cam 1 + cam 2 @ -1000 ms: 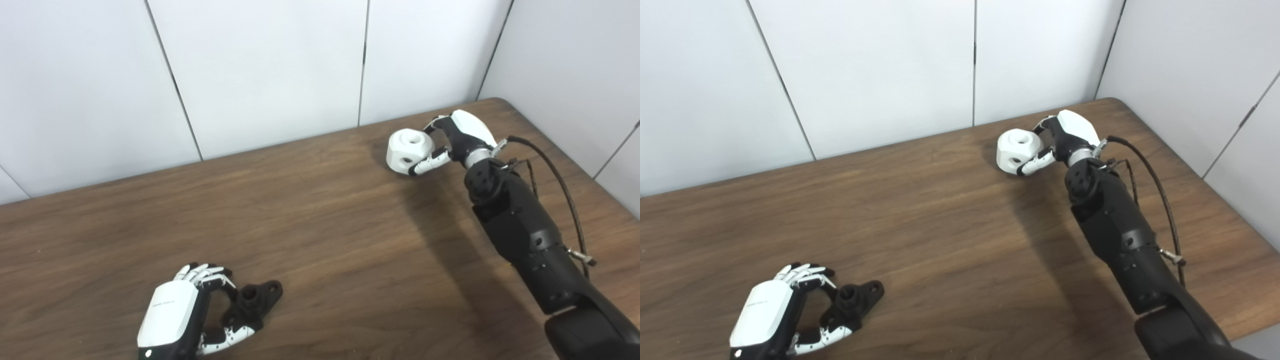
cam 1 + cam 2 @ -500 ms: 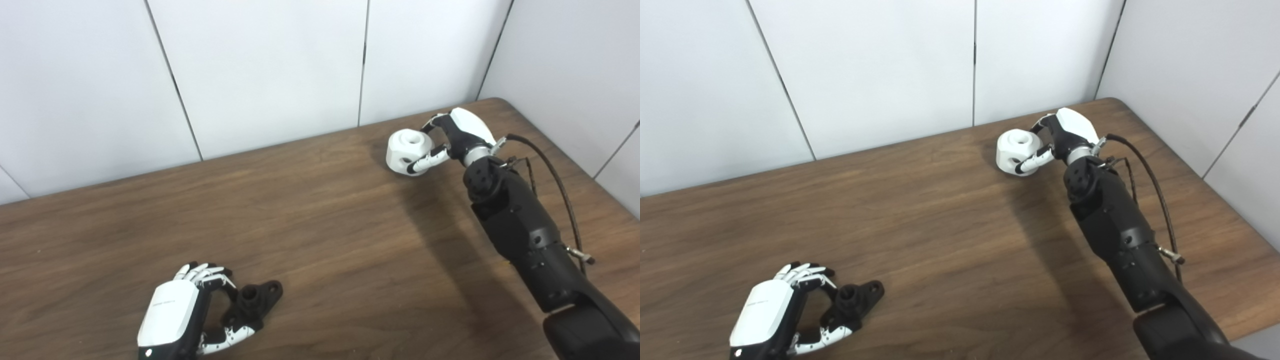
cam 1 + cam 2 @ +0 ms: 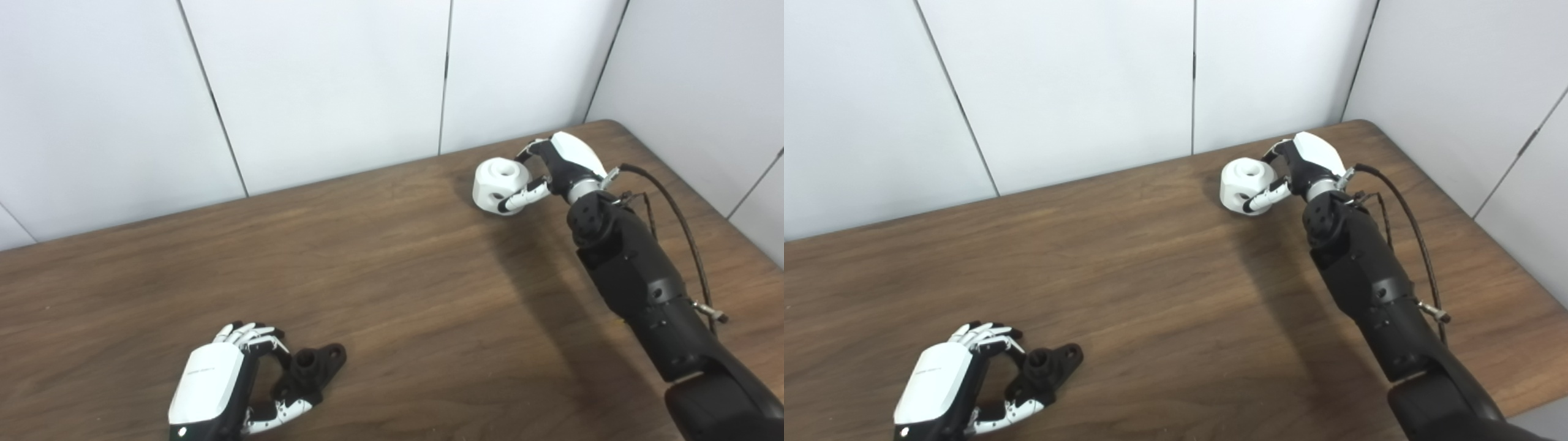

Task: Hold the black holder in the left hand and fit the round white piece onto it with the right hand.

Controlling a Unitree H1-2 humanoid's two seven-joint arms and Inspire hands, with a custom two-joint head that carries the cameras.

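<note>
Brown wood-grain tabletop (image 3: 392,288) fills the lower two thirds of the frame, backed by plain white wall panels (image 3: 318,79). At the lower left, the left hand (image 3: 211,392), white-backed with black-and-white fingers, curls round the near end of the black plastic holder (image 3: 309,370), a flat bracket with a raised round boss and a holed lug at its far tip. The fingers (image 3: 248,334) arch over one side and the thumb (image 3: 285,409) presses from the other, so the holder appears gripped while still lying on or just above the table; contact with the wood cannot be told. At the upper right, the right hand (image 3: 560,168) closes on the round white plastic piece (image 3: 499,184), a faceted drum with a bore in its top face and a smaller hole in its side. Fingertips (image 3: 1258,202) wrap its near flank and others reach over its far edge. Whether the piece has left the table cannot be told.

Step in hand, by judgement: both grasps are being secured and the two parts lie well apart at opposite corners, so no fitting has begun. The next move calls for lifting the white piece, carrying it toward the lower left, raising and steadying the holder, and lining the bore up with the boss before pressing home.
</note>
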